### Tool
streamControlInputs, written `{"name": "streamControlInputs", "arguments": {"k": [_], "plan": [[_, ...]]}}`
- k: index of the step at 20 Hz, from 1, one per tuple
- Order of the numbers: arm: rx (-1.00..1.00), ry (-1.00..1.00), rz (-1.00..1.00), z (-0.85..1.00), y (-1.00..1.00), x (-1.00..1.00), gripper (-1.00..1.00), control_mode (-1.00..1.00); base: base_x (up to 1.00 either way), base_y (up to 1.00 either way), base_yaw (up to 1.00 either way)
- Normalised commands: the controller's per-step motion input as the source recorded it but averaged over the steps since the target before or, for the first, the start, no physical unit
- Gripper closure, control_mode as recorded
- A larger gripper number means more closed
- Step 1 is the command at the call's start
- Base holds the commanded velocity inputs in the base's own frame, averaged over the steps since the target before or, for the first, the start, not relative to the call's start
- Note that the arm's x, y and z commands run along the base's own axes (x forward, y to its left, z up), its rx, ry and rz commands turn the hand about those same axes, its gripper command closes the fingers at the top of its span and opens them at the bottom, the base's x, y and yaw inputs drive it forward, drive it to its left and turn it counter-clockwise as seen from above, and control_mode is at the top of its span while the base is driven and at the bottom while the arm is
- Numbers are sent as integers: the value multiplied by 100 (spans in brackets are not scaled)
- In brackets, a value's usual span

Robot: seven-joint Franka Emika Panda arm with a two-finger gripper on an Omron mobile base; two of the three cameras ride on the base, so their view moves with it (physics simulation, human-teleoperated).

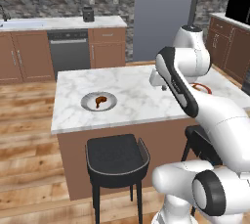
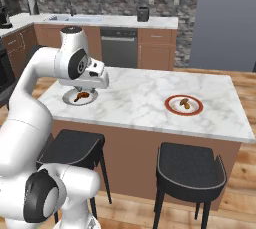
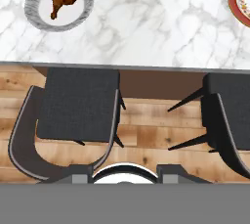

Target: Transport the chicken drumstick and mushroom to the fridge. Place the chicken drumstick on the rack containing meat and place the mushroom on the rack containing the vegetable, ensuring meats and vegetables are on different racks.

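Chicken drumstick (image 1: pixel 100 101) on grey plate (image 1: pixel 87 104), mushroom (image 2: pixel 185 103) on red-rimmed plate (image 2: pixel 171 100)

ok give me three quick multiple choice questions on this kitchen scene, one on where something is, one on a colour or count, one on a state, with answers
1. Where does the chicken drumstick lie?
A. on a grey plate on the marble island
B. on a stool
C. on the floor

2. What colour is the rim of the plate that holds the mushroom?
A. blue
B. red
C. green

3. What state is the fridge in?
A. door wide open
B. door shut
C. lying on its side

Answers:
1 A, both base views and the hand view show the drumstick on the grey plate on the island.
2 B, the right base view shows a red ring around the white middle.
3 B, its plain grey front stands upright and closed at the back of the room.
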Motion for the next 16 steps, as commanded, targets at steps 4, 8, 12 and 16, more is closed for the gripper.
{"name": "streamControlInputs", "arguments": {"k": [4,8,12,16], "plan": [[0,0,1,-4,5,-52,-100,-100,0,0,0],[0,6,8,-12,19,-57,-100,-100,0,0,0],[0,0,0,0,11,-60,-100,-100,0,0,0],[0,0,0,0,0,-82,-100,-100,0,0,0]]}}
